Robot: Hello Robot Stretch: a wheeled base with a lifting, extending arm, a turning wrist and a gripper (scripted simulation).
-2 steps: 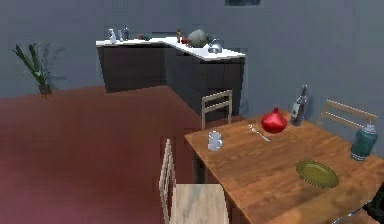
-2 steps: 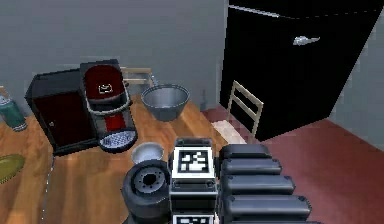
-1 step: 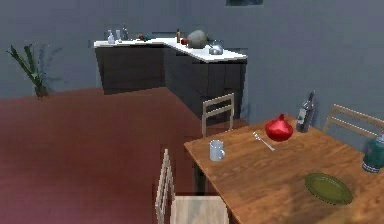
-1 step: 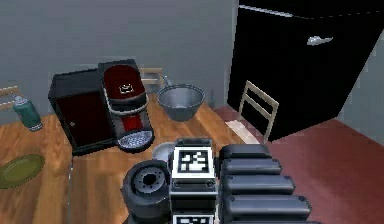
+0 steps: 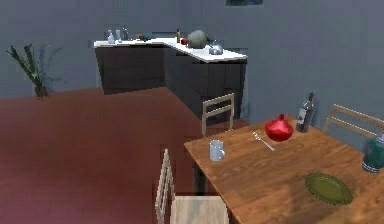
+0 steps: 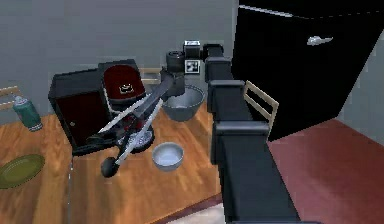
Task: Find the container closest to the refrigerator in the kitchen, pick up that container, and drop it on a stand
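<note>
In the forward view, meets a wooden table [image 5: 260, 175] at lower right, bearing a white mug [image 5: 217, 150], a red round thing [image 5: 280, 129], a dark bottle [image 5: 306, 112] and a green plate [image 5: 327, 187], with chairs [image 5: 218, 112] set close around it. Finds a white-topped counter [image 5: 150, 45] at top centre, crowded with small kitchen things. Risks, on this showing, clipping a chair or the table edge with the base on any turn, being hemmed in so tightly. In the arm side view, looks down on a wooden top, with the arm [image 6: 250, 170] rising from the bottom edge and the gripper [image 6: 112, 148] stretched toward centre left, thin fingers lying across a cluster: a dark box [image 6: 80, 110], a dark red container [image 6: 122, 82], an upper grey bowl [image 6: 183, 103] and a lower grey bowl [image 6: 168, 156]. Takes the tall black body [image 6: 300, 60] at upper right for the refrigerator, and so the upper grey bowl, nearest it and just beside the arm, for the likely target, without being sure. Cannot tell how wide the fingers stand, nor whether holding anything, with so much lying on the table behind them. Could easily settle on the wrong vessel among four so near together, or sweep a neighbour off the table while lifting or pulling back. Could also lose a smooth, shallow bowl from a poor grip on the drive to a stand.
</note>
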